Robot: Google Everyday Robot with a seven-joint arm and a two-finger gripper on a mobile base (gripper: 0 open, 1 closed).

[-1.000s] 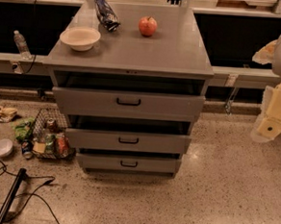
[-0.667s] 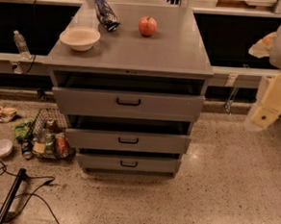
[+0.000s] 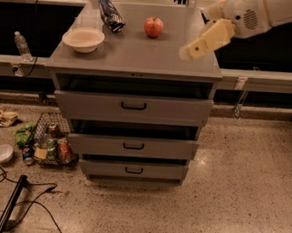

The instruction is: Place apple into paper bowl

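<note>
Approach step. Gripper (image 3: 193, 48) hovers over drawer cabinet's (image 3: 135, 60) right edge, well apart from apple (image 3: 153, 27); it is open and empty. Next: reach to apple, then carry left to paper bowl (image 3: 83, 39).

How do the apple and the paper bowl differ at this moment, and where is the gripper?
The apple is red and round; the paper bowl is cream-white, shallow and open. The apple is smaller than the paper bowl. The apple sits back-centre on the cabinet top, the paper bowl near its left edge. Both rest there untouched; the gripper hangs over the right side.
</note>
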